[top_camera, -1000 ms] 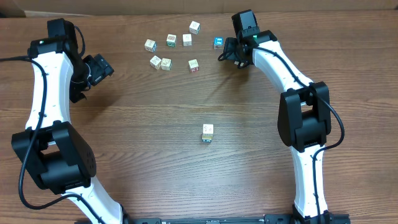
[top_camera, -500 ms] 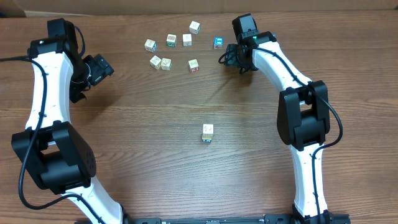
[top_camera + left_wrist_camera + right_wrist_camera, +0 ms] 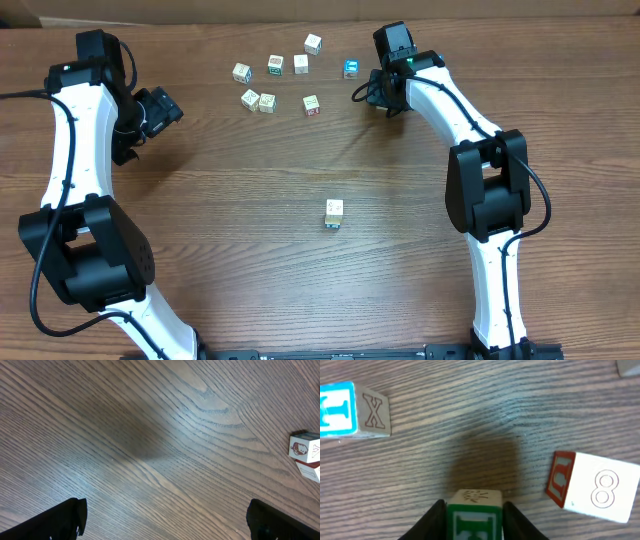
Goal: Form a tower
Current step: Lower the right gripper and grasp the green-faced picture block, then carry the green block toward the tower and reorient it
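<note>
Right wrist view shows us the right tool point(image 3: 474, 520) newly clamped on a green-faced cube point(image 3: 474, 505), far from the tower point(image 3: 334, 213), so we judge stacking comes next; the left tool point(image 3: 165, 522) gapes wide.

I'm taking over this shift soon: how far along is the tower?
Done: a short tower stands mid-table, apparently two blocks. In hand: the right gripper pinches a green-faced block, not yet carried over. Remaining: stack it, then the loose blocks near the far edge. The left gripper is open, empty.
</note>
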Motion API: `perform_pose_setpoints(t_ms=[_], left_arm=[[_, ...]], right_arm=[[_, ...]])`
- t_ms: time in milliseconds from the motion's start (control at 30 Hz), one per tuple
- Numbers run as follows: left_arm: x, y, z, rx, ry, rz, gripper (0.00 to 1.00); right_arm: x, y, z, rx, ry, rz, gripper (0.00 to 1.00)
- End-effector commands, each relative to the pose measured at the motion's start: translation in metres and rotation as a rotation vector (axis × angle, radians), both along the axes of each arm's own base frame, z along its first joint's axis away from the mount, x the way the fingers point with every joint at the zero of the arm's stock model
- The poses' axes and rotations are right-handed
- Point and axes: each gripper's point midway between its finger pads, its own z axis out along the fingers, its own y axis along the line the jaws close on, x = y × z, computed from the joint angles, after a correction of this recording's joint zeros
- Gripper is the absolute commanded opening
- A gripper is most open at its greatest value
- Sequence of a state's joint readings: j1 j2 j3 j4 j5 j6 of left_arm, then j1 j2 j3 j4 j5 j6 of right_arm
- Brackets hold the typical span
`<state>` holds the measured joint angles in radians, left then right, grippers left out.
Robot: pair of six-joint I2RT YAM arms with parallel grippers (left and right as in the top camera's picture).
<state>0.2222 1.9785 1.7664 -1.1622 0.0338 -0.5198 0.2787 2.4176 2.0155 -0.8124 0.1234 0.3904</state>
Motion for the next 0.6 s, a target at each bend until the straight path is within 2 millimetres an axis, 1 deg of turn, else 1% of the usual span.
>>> perform_pose_setpoints(t_ms=[0,67,200,233,300,433,500,533,567], left_arm=[[0.004,-0.002,0.015,0.011,-0.04,-0.018,0.99],[0.004,-0.002,0.015,0.011,-0.04,-0.018,1.0],[0.004,-0.002,0.015,0.012,-0.04,-0.018,0.99],[0.004,-0.002,0.015,0.012,-0.04,-0.018,0.99],[0.004,-0.002,0.015,0.011,-0.04,-0.018,1.0],[0.004,-0.002,0.015,0.011,-0.04,-0.018,1.0],[0.004,-0.002,0.015,0.011,-0.04,-0.018,1.0],[0.004,-0.002,0.015,0.011,-0.04,-0.018,1.0],[0.004,-0.002,0.015,0.012,-0.04,-0.018,1.0]], right_arm=[[-0.002,-0.002,-0.002,-0.013,0.013,-0.001,0.28],[-0.005,-0.003,0.007,-0.016,0.019,-0.001,0.27],[-0.013,-0.005,0.035,-0.018,0.03,0.0,0.27],[-0.023,-0.005,0.048,-0.014,0.053,0.005,0.27],[-0.035,0.0,0.062,0.021,0.079,0.017,0.27],[-0.057,0.01,0.096,0.104,0.103,0.048,0.27],[-0.067,0.008,0.115,0.113,0.099,0.051,0.27],[-0.073,0.006,0.129,0.115,0.09,0.052,0.27],[-0.077,0.005,0.137,0.117,0.085,0.052,0.27]])
